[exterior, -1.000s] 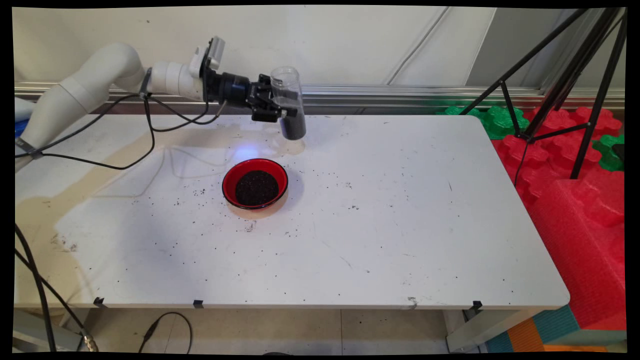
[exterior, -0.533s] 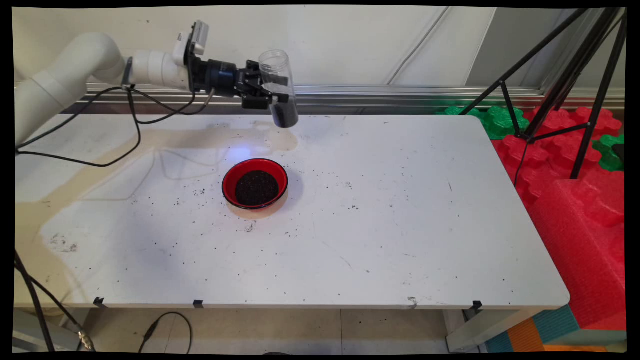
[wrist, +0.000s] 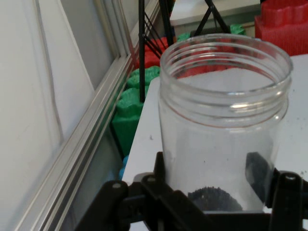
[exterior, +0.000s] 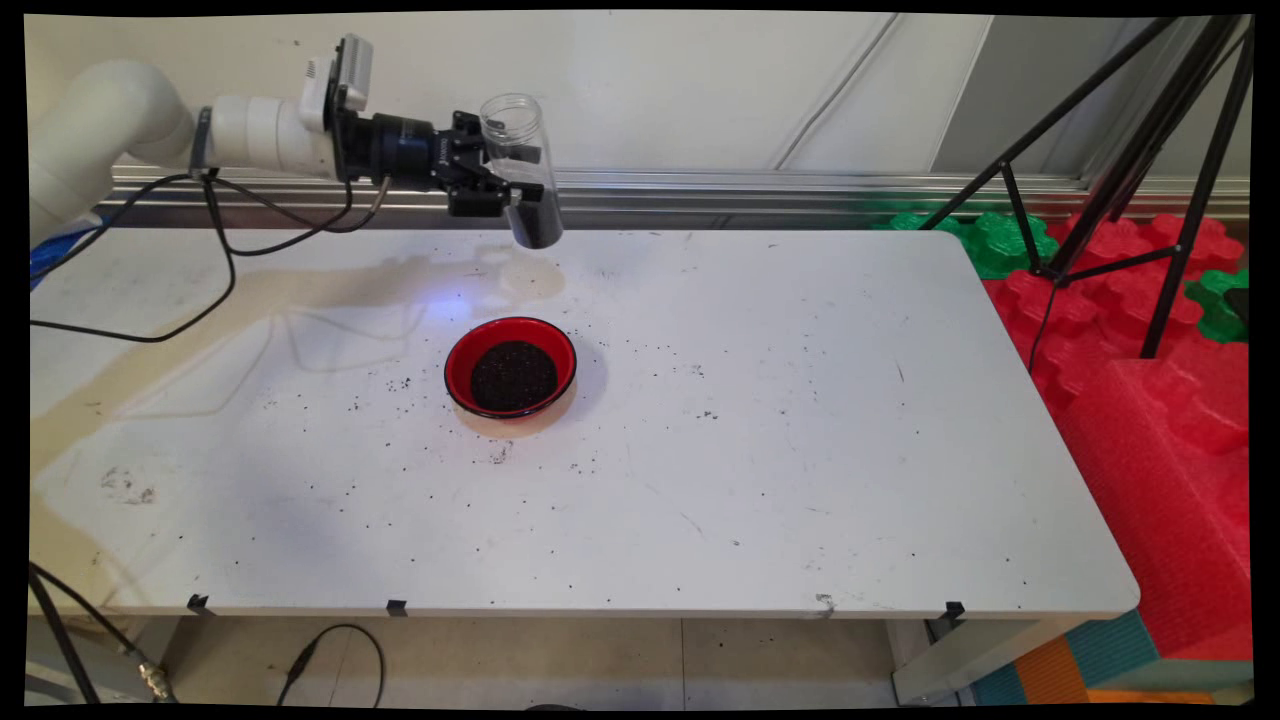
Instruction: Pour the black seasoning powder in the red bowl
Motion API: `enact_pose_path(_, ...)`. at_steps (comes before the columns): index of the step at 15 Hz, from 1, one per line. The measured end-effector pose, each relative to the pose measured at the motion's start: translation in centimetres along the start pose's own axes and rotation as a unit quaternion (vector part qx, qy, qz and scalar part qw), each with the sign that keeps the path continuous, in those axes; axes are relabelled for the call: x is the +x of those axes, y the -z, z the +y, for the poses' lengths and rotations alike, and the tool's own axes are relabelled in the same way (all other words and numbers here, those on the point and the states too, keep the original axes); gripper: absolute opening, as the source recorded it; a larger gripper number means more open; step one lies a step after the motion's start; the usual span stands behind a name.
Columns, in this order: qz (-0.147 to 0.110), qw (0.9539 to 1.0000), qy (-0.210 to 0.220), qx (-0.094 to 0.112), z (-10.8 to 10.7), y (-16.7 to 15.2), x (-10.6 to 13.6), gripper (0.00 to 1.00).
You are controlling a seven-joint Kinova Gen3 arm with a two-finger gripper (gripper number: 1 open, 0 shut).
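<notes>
1. The claw (exterior: 510, 190) pinches a clear jar (exterior: 520, 170) about its middle, one finger on each side.
2. In the hand view the jar (wrist: 224, 120) rises between the fingers (wrist: 166, 185), mouth open and threaded, with no lid.
3. The jar hangs in the air above the desk's far edge, nearly upright, its mouth tipped a little toward the arm.
4. Its upper part is clear; dark grains fill the bottom part.
5. The arm (exterior: 150, 130) reaches in level from the upper left, black cables (exterior: 220, 260) sagging under it to the desk (exterior: 800, 450).
6. Below the jar and nearer the camera stands a red bowl (exterior: 510, 367), well apart from it, holding a heap of the same dark grains.
7. Loose grains (exterior: 400, 385) lie scattered on the desk around the bowl, thickest to its left and right.
8. The desk's right half and near half are open, bare but for specks.
9. Behind the jar, a metal rail (exterior: 800, 185) runs along the wall at the far edge.
10. Past the desk's right edge stand red foam blocks (exterior: 1150, 400), green ones (exterior: 1000, 240) and a black tripod (exterior: 1130, 150).
</notes>
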Motion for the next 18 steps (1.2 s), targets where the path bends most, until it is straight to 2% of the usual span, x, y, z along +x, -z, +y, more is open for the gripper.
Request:
enact_pose_path(4,-0.014,0.9994,-0.032,0.006,1.2,1.1,-0.1,0.00)
enact_pose_path(8,-0.032,0.9968,-0.073,0.009,2.1,1.6,-0.4,0.00)
enact_pose_path(14,-0.054,0.9886,-0.140,0.009,3.4,1.7,-1.0,0.00)
enact_pose_path(18,-0.064,0.9795,-0.191,0.004,4.3,1.7,-1.2,0.00)
